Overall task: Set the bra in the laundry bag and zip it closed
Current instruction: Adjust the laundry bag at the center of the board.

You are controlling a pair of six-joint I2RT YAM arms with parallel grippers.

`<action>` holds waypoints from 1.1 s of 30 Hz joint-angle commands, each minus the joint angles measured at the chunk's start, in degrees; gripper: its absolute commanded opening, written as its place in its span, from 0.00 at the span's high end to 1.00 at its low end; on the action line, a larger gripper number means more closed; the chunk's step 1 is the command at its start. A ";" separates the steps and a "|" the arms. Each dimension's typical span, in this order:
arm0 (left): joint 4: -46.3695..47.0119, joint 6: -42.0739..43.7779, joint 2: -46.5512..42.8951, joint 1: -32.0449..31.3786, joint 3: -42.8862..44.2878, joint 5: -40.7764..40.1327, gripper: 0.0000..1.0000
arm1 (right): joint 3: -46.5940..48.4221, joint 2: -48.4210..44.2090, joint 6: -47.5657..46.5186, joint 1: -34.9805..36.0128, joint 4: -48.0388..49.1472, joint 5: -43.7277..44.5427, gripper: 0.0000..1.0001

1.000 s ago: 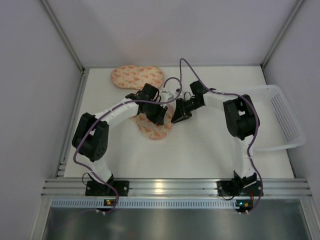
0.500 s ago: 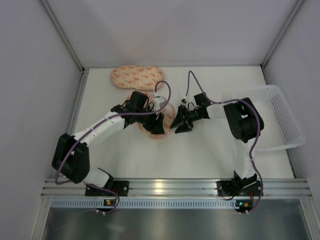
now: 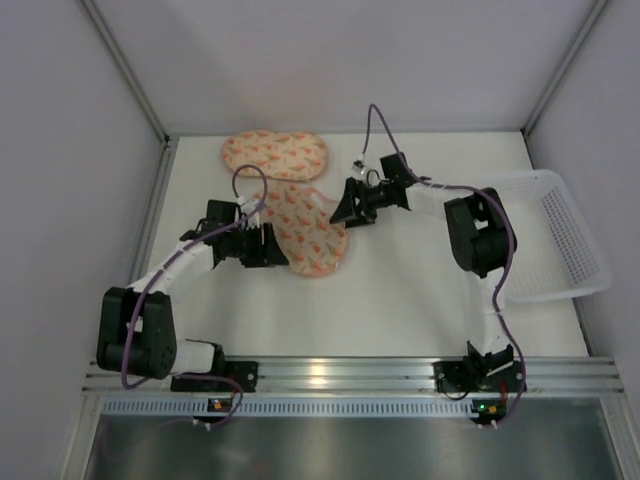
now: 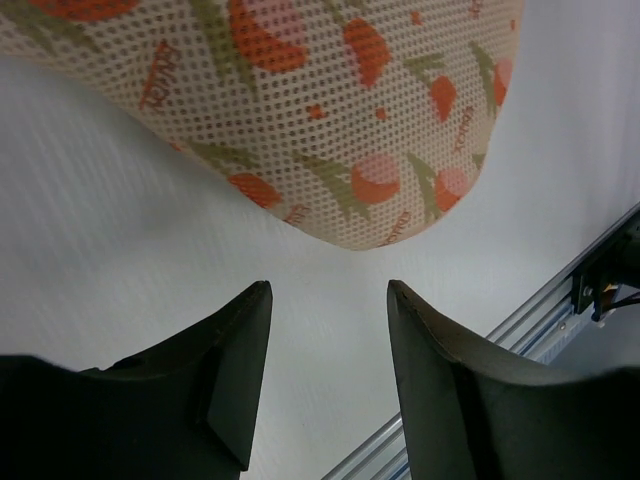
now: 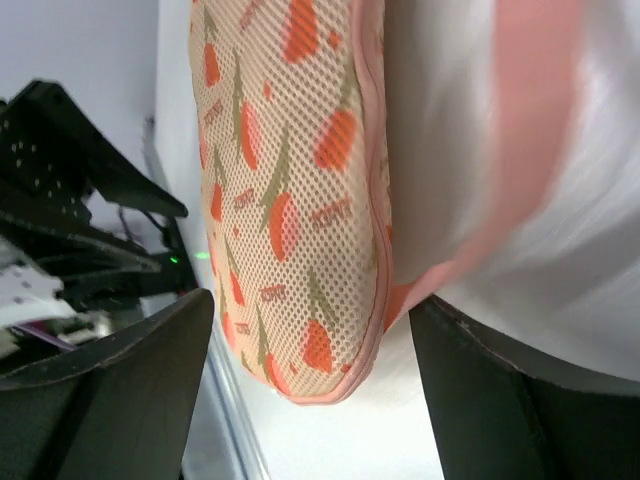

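Jaws of left gripper and right gripper stand wide apart beside laundry bag edges.

From above, you are looking at a softly, evenly lit scene. The white table is showing bright, only faint shadows are lying on it, and the metal rail is throwing a small glare. At the left wrist, you are seeing the laundry bag crisp, every mesh hole sharp, while the left gripper is reading near-black and losing detail. At the right wrist, the picture's right half is smearing into pink-and-white blur.
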 commanded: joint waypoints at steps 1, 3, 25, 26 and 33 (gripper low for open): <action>4.31 -2.98 3.08 2.24 1.56 2.68 0.45 | 13.02 4.83 -15.99 -0.60 -14.14 3.35 0.20; 5.36 -3.42 5.55 2.50 2.61 1.19 0.45 | 17.00 7.40 -19.43 -0.51 -17.84 2.91 0.20; 8.61 -2.54 26.47 -3.90 17.64 1.79 0.52 | -6.95 -2.60 -9.55 3.45 -4.43 -10.01 0.97; 9.14 -2.54 26.30 -4.52 17.73 2.06 0.52 | -8.97 -3.57 -6.72 3.36 1.77 -10.54 1.00; 16.34 -0.53 16.47 -2.95 9.39 7.14 0.48 | -22.78 -7.02 24.83 1.25 37.27 -6.86 1.00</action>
